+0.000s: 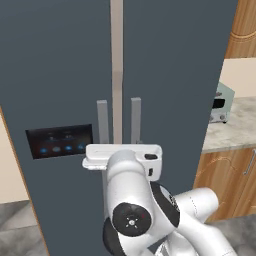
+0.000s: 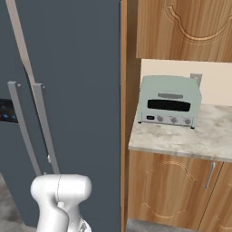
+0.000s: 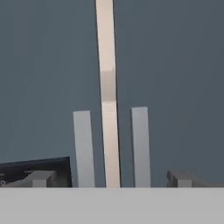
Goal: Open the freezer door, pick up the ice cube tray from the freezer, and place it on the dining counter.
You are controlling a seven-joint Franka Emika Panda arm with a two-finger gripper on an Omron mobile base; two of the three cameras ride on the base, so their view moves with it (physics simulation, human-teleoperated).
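In the left base view the freezer door [image 1: 55, 90] is shut, its black dispenser panel [image 1: 60, 141] just left of its grey handle [image 1: 102, 122]. Right of that handle runs the pale gap, then the plain door [image 1: 175, 85] with a handle of its own. In the right base view a pale green toaster oven [image 2: 170, 102] sits on the kitchen counter [image 2: 181, 138], well right of the handle [image 2: 22, 131]. In the hand view the jaws [image 3: 111, 178] stand wide apart, holding nothing, facing the handle [image 3: 83, 148] with one fingertip [image 3: 39, 178] in front of the panel.
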